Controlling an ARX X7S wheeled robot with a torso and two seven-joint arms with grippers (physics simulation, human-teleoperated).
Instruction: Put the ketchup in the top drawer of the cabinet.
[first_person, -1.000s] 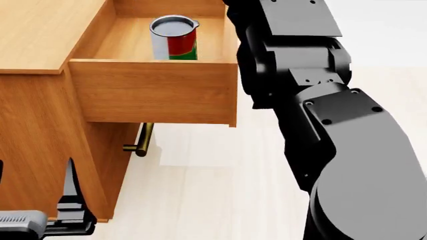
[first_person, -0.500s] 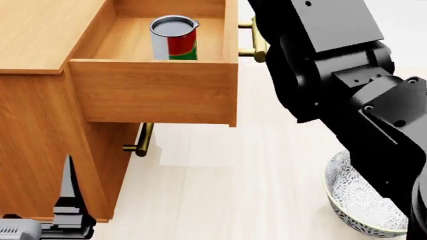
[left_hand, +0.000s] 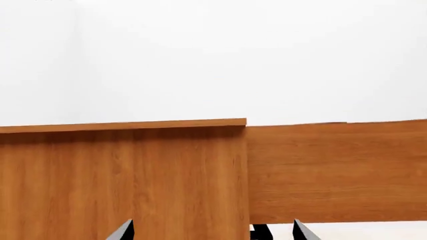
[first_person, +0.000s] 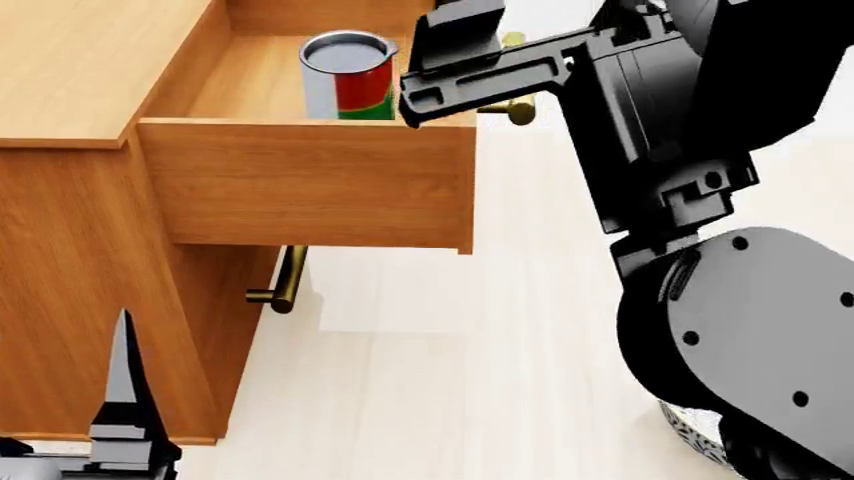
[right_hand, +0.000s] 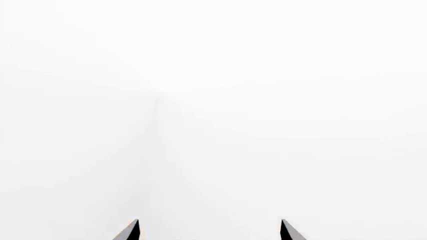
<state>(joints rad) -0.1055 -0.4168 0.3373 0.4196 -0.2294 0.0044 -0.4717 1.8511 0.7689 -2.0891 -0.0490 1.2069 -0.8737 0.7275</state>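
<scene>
Fingertips of my left gripper (left_hand: 210, 232) sit spread and empty, low beside the cabinet (first_person: 60, 250), facing its wooden side in the left wrist view. Right of that, the drawer (first_person: 307, 185) stands pulled out, and below it the lower handle (first_person: 283, 280) shows. The ketchup (first_person: 347, 75) stands upright inside the drawer, near its far end, touching nothing but the floor of the box, so I judge the placing done and only the closing left. It looks like a stiff metal can with a smooth silver top: light enough, not fragile, but slick, so I would take it around the middle of the label, not by the rim. Its label is red with a green band; I can read no lettering at this size. Further right, my right gripper (right_hand: 208, 231) is raised above the drawer's front edge, its two tips apart with only blank white between them, holding nothing. At the far lower right a sliver of patterned bowl (first_person: 694, 440) peeks past my arm.
</scene>
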